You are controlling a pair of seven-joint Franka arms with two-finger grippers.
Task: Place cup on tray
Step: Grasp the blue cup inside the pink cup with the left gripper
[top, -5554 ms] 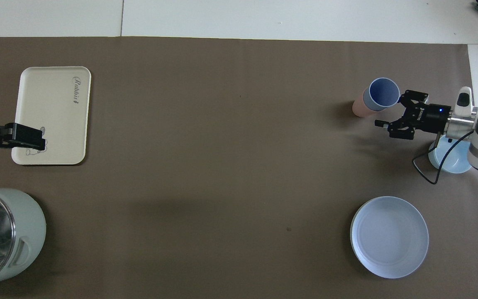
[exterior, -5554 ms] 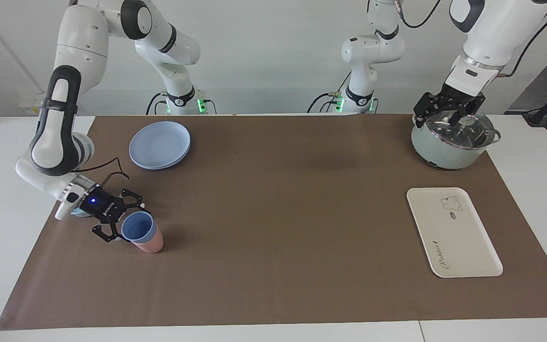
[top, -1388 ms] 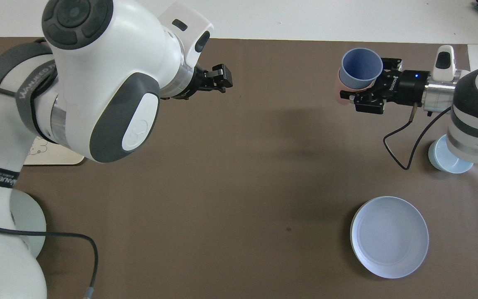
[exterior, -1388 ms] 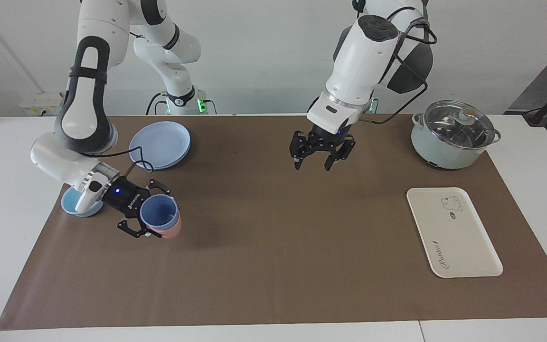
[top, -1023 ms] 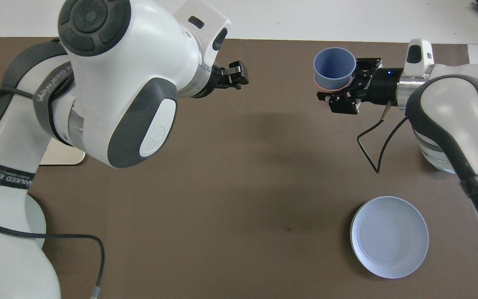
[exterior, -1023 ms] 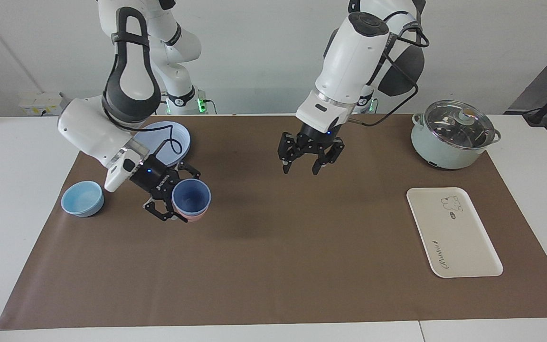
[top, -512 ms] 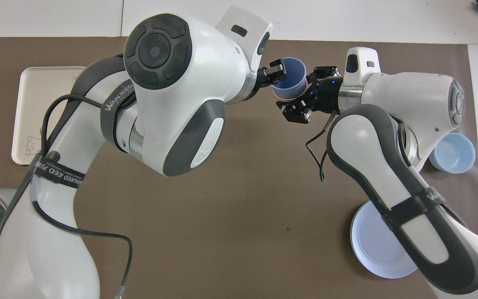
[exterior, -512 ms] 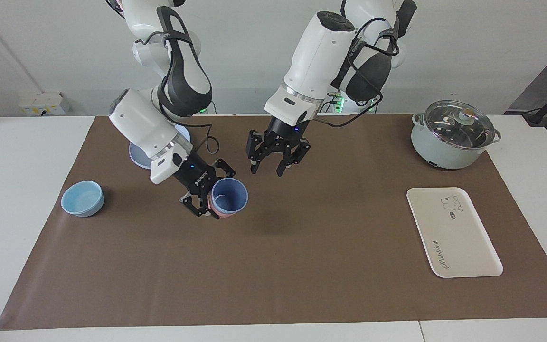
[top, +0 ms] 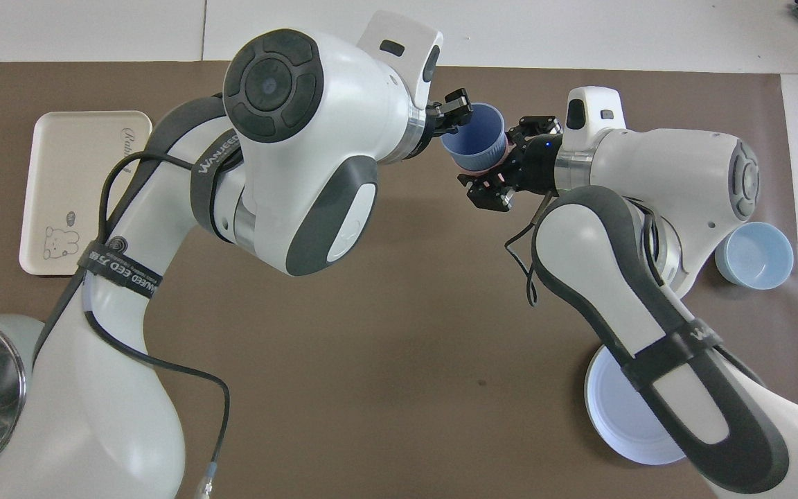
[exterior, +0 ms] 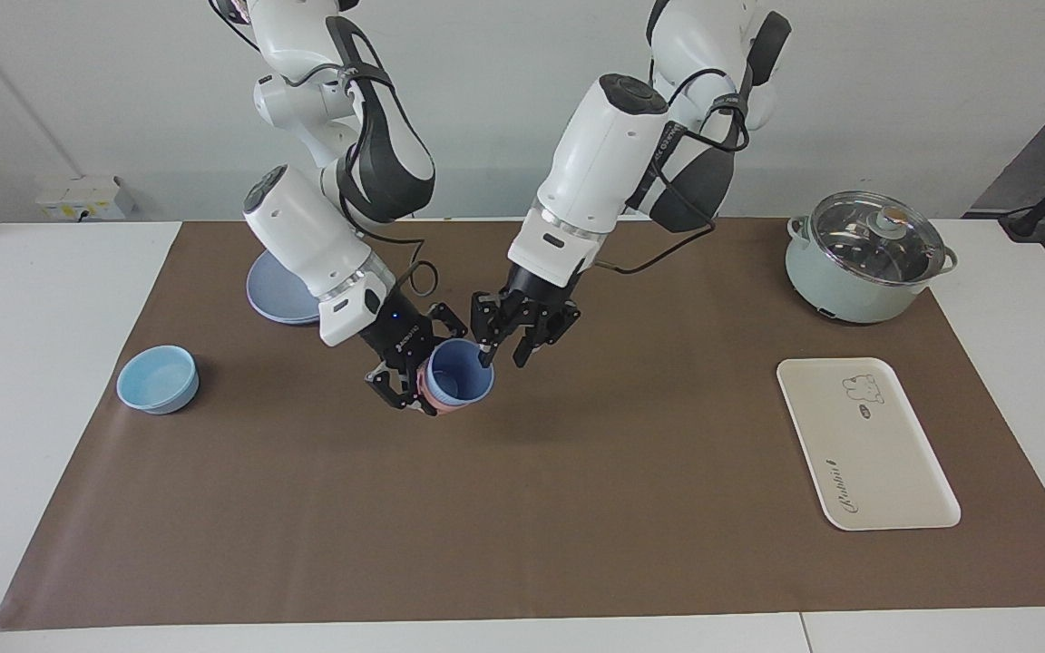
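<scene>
The periwinkle-blue cup (exterior: 459,374) sits nested inside a salmon-pink tumbler (exterior: 433,396). My right gripper (exterior: 439,370) is shut on this stack and holds it tilted in the air over the middle of the mat. The cup also shows in the overhead view (top: 474,141), with the right gripper (top: 499,161) beside it. My left gripper (exterior: 504,352) is open right at the cup's rim, one finger at the rim's edge; it shows in the overhead view (top: 449,116) too. The cream tray (exterior: 885,472) lies empty at the left arm's end (top: 59,159).
A pale green pot with a glass lid (exterior: 863,258) stands near the left arm's base. A round blue plate (exterior: 273,295) lies near the right arm's base. A light-blue bowl (exterior: 157,379) sits at the right arm's end of the mat.
The right gripper has carried the stacked cups from the right arm's end to over the middle. The left gripper came down from over the tray to the cup's rim.
</scene>
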